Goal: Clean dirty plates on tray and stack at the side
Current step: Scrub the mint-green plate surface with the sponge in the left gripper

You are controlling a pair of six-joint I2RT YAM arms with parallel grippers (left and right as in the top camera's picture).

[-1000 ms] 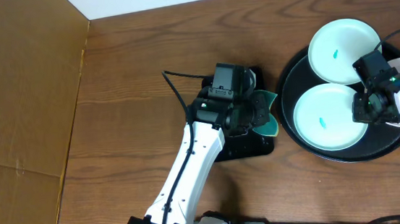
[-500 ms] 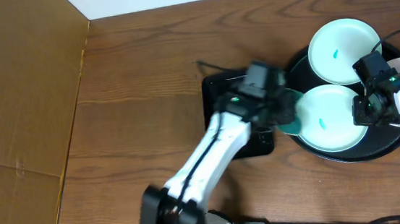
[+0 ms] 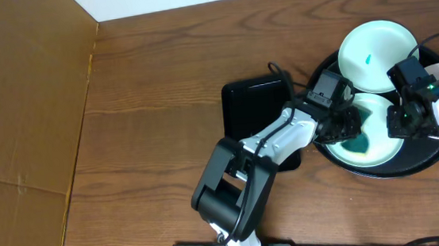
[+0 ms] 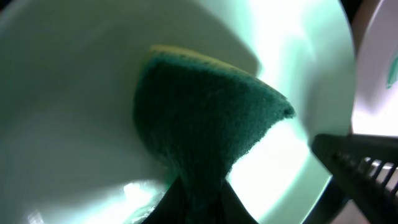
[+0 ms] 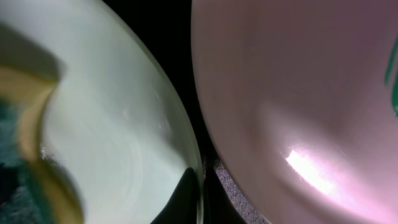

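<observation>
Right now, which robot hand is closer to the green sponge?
Left. The left hand holds the sponge against the front plate. The right hand pinches that plate's opposite rim, apart from the sponge.

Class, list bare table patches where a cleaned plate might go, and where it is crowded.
Free: the wood between the brown cardboard sheet and the black rectangular tray, plus the strip behind it. Crowded: the round black tray, where the left gripper with its green sponge and the right gripper meet on a pale plate.
</observation>
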